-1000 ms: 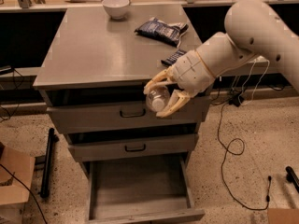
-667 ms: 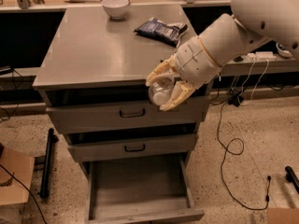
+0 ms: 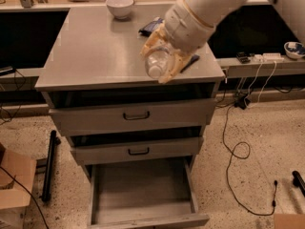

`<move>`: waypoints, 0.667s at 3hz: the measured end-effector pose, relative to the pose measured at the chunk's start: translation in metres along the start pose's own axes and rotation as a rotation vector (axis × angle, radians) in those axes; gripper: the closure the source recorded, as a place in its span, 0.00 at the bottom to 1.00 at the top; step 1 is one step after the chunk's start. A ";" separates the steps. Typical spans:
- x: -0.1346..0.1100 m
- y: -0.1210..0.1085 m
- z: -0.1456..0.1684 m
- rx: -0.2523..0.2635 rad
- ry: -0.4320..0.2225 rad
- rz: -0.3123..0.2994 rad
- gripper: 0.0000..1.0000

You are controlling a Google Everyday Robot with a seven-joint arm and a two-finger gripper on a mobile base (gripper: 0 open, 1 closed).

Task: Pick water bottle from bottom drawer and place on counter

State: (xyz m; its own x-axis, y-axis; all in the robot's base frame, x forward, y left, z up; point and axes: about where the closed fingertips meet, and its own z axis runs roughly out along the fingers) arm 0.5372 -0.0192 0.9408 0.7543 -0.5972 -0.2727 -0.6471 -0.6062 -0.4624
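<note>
My gripper (image 3: 161,61) is shut on the water bottle (image 3: 157,62), a small clear plastic bottle lying sideways between the tan fingers (image 3: 171,69). It hangs just above the front right part of the counter (image 3: 90,51), near its front edge. The white arm comes in from the upper right. The bottom drawer (image 3: 143,194) is pulled open below, and its flat grey floor is bare.
A white bowl (image 3: 119,6) stands at the back of the counter. A dark snack bag (image 3: 151,26) lies behind the gripper, partly hidden. Two shut drawers with black handles (image 3: 136,115) sit above the open one. Cables (image 3: 238,147) lie on the floor right; a cardboard box (image 3: 14,185) left.
The arm has lifted the bottle from in front of the top drawer up and over the counter's front edge.
</note>
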 end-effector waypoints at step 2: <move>0.047 -0.089 0.030 -0.025 -0.025 -0.133 1.00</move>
State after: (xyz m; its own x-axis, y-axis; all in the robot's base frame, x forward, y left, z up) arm 0.6341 0.0222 0.9441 0.8360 -0.4974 -0.2318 -0.5435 -0.6922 -0.4747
